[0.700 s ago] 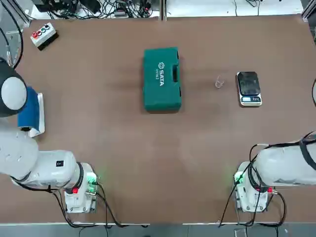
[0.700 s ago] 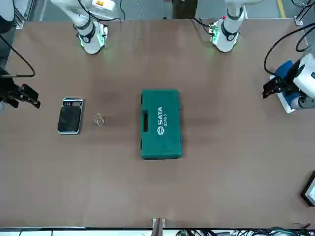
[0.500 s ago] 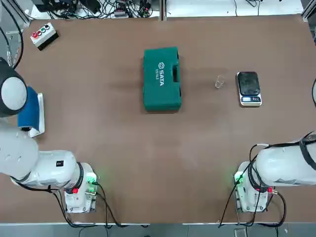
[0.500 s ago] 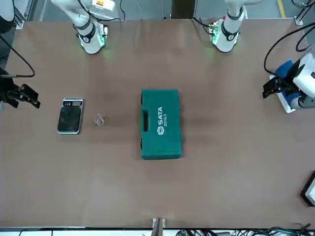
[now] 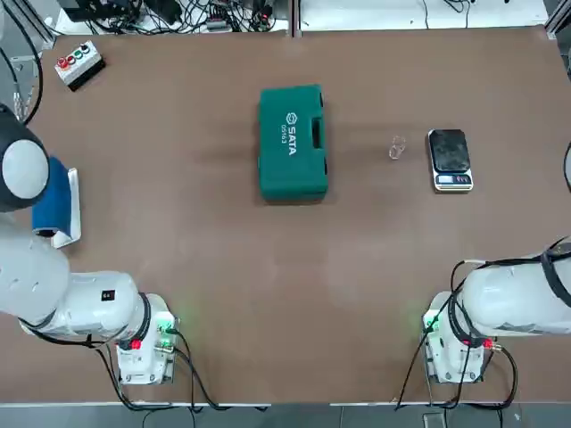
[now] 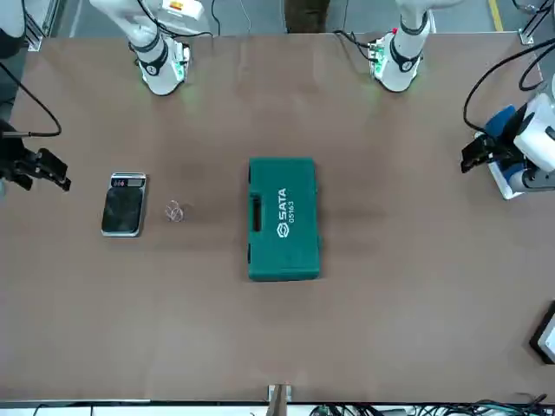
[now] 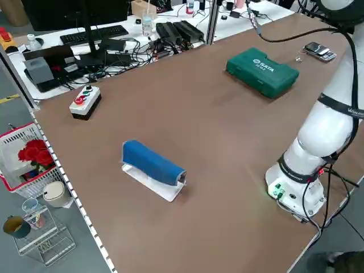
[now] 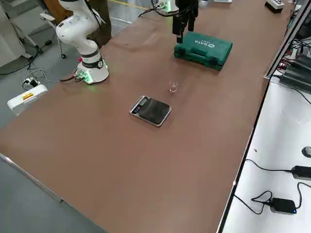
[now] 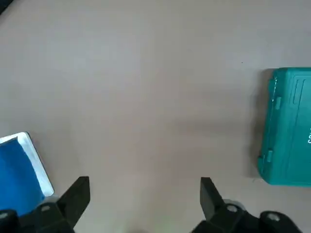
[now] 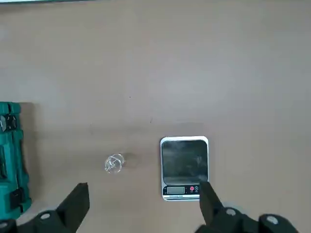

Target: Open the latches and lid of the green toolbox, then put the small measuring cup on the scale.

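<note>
Both jaws wide apart and empty, left gripper point(image 9: 141, 187), right gripper point(image 10: 141, 191), green toolbox point(image 5: 292, 142) shut

The green toolbox point(image 5: 292, 143) bears white lettering and a green handle on the brown surface point(image 5: 223, 267), near a clear small measuring cup point(image 5: 397, 148) and black scale point(image 5: 449, 159).

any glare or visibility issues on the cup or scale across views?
Top view: small measuring cup nearly vanishes against the table; scale top reflects light. Right wrist view: cup clearer, scale glossy, display readable as a strip only. Right side view: cup faint.
</note>
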Tool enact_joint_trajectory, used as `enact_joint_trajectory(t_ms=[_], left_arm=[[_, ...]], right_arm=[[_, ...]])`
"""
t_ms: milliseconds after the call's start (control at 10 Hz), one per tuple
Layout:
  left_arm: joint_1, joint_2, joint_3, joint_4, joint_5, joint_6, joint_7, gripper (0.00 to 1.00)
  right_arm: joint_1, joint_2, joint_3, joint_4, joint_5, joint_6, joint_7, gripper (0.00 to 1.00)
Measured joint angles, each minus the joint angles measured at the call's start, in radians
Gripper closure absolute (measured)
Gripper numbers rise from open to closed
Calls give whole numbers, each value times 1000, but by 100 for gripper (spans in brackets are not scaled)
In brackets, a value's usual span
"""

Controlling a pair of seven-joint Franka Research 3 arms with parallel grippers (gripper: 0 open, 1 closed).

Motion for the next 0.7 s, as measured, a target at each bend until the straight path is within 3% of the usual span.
enact_joint_trajectory(t_ms=[300, 600, 700], left_arm=[[13, 19, 6, -8, -10, -1, -2, 4], [14, 26, 5, -91, -69, 34, -3, 28], [14, 26, 4, -128, -90, 62, -3, 43]], right_arm=[[0, 2, 0, -28, 16, 10, 3, 0], [1, 11, 0, -169, 186, 98, 5, 0], [4, 14, 1, -223, 260, 118, 6, 0]])
